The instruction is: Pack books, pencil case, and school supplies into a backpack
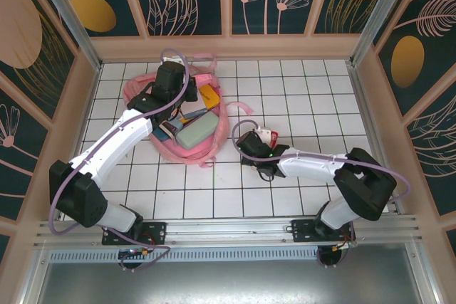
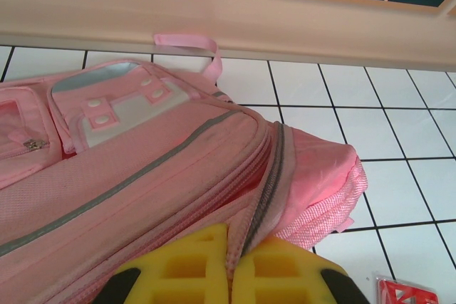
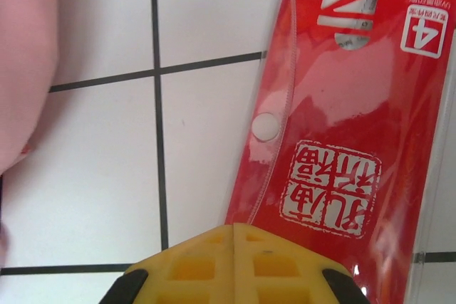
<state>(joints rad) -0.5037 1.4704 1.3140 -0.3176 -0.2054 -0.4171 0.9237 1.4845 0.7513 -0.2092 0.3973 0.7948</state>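
Observation:
The pink backpack [image 1: 146,92] lies open at the back left, with the mint pencil case [image 1: 196,133] and a yellow book [image 1: 209,95] inside. My left gripper [image 2: 239,236] is shut on the backpack's [image 2: 142,169] zipper edge, and the fabric is pinched between the yellow pads. In the top view this gripper [image 1: 187,99] sits over the bag's opening. The red packet [image 3: 342,105] lies flat on the tiles right of the bag. My right gripper [image 3: 234,227] is shut over its near corner, holding nothing. From above, the right gripper [image 1: 260,146] sits just below the packet [image 1: 266,135].
A loose pink strap [image 1: 246,107] trails onto the tiles between bag and packet. Low walls [image 1: 228,48] ring the white tiled table [image 1: 313,97]. The bag's side [image 3: 21,69] bulges in at the left of the right wrist view.

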